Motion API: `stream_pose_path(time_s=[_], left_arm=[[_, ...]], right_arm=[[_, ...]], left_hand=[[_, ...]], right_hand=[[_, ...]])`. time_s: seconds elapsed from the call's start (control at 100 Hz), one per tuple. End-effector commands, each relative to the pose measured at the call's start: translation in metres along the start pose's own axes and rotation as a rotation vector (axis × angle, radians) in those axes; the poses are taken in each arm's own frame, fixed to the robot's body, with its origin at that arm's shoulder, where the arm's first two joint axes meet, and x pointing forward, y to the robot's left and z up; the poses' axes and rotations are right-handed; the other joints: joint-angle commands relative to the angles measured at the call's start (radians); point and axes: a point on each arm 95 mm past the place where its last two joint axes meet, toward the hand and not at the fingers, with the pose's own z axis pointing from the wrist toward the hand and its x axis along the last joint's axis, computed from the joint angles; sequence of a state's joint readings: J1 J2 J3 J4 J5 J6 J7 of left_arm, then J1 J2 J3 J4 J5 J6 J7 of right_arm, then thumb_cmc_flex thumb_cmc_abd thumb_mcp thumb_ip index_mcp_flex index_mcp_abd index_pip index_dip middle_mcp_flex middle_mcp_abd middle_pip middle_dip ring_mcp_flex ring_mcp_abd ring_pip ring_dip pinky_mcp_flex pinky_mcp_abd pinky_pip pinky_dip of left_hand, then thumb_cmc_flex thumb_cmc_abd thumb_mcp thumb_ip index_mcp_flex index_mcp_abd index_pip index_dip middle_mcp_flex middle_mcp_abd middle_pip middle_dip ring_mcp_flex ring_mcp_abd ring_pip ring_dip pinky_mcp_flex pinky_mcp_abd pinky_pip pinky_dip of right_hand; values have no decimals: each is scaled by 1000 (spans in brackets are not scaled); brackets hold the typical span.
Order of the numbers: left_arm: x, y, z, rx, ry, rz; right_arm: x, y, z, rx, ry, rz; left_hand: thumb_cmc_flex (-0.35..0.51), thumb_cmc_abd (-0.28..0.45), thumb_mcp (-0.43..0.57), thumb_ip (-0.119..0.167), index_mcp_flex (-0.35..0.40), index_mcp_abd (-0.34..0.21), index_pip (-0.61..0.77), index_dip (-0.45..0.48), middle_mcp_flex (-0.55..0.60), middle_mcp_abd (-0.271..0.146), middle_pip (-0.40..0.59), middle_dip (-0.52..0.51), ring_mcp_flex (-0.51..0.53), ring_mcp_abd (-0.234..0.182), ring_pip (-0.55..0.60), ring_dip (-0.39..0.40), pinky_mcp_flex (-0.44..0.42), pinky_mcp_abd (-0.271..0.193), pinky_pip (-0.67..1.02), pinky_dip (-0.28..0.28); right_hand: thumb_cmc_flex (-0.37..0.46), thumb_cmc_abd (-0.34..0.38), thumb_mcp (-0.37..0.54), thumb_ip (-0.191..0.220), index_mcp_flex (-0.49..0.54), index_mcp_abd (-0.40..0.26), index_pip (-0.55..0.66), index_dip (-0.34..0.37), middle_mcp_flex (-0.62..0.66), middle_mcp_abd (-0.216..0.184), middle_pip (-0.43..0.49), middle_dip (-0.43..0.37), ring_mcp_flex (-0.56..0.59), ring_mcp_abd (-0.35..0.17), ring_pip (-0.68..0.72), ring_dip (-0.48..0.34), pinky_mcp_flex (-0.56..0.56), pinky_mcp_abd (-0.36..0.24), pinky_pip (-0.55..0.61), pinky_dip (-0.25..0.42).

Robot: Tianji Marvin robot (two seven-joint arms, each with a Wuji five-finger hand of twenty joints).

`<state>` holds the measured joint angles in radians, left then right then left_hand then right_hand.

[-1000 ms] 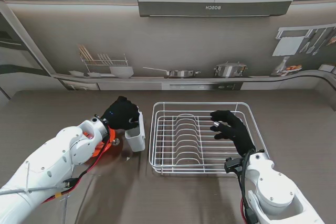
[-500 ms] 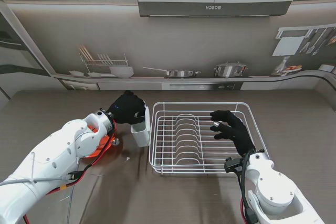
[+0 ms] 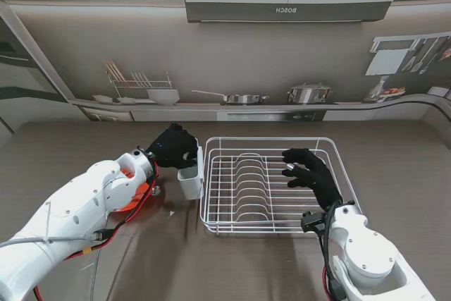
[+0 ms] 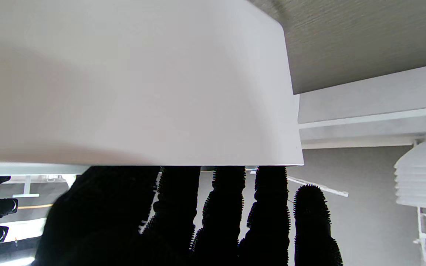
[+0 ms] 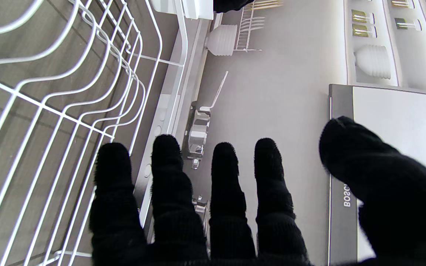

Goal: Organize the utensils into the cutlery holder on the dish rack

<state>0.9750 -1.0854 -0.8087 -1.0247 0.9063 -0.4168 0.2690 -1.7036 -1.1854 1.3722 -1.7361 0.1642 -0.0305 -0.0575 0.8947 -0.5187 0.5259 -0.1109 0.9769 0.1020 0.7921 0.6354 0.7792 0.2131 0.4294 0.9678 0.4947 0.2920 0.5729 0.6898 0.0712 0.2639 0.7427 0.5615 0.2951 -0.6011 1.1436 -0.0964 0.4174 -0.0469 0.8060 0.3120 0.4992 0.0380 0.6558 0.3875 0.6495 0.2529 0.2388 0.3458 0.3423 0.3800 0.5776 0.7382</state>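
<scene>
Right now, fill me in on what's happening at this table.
The left hand is gripping the white cutlery holder, its fingers hooked over the rim, and holds it against the left side of the white wire dish rack. Whether it is hooked on yet cannot be told. The right hand hovers open over the rack's right part, holding nothing. No utensils can be seen in the holder or on the table, so sorting has not begun.

Even, soft indoor light; wrist close-ups blur.
</scene>
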Motion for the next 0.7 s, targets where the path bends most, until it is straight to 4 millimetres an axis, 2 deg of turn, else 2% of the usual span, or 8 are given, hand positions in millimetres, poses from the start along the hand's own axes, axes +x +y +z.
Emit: stream_pose_path(time_s=[0.0,0.51,0.56,0.59,0.69], left_arm=[[3,1,3,-15,9,-6],[9,9,3,-44,14,-19],[9,9,3,-45,14,-17],[9,9,3,-46,13,-14],[9,9,1,-53,11,0]], right_arm=[[-2,-4,-1,18,-4,8],[-2,-4,0,15,-3,8],[-2,-4,0,14,-2,7],[-2,-4,0,14,-1,6],[-3,-4,1,14,-2,8]], left_hand=[[39,31,20,-15,17,-29,31,19,8,-7,-11,7,10,4,2,4,-15,-18,31,-11],[36,26,16,-16,21,-35,22,7,15,-5,-10,-16,15,10,4,3,-15,-12,33,-13],[34,26,15,-16,22,-38,19,2,14,-2,-17,-46,13,11,3,2,-15,-11,33,-13],[32,30,12,-15,18,-42,17,-1,6,-2,-2,-105,10,11,1,1,-17,-13,33,-14],[30,30,8,-14,14,-50,6,-11,-5,4,-14,-124,2,12,-7,-4,-21,-14,30,-15]], right_hand=[[-22,15,-12,-4,1,-3,-7,-13,16,-3,-6,-2,21,-10,-3,3,4,9,-15,20],[-23,16,-12,-4,2,-2,-6,-13,17,-3,-6,-2,22,-10,-3,4,3,9,-15,20],[-24,17,-12,-4,1,-1,-7,-13,17,-2,-6,-2,23,-9,-2,4,5,9,-14,21],[-23,17,-12,-4,0,-1,-7,-13,17,-2,-6,-2,23,-9,-2,4,4,9,-14,20],[-23,16,-12,-4,1,-1,-7,-13,16,-1,-7,-3,22,-9,-3,4,4,10,-15,20]])
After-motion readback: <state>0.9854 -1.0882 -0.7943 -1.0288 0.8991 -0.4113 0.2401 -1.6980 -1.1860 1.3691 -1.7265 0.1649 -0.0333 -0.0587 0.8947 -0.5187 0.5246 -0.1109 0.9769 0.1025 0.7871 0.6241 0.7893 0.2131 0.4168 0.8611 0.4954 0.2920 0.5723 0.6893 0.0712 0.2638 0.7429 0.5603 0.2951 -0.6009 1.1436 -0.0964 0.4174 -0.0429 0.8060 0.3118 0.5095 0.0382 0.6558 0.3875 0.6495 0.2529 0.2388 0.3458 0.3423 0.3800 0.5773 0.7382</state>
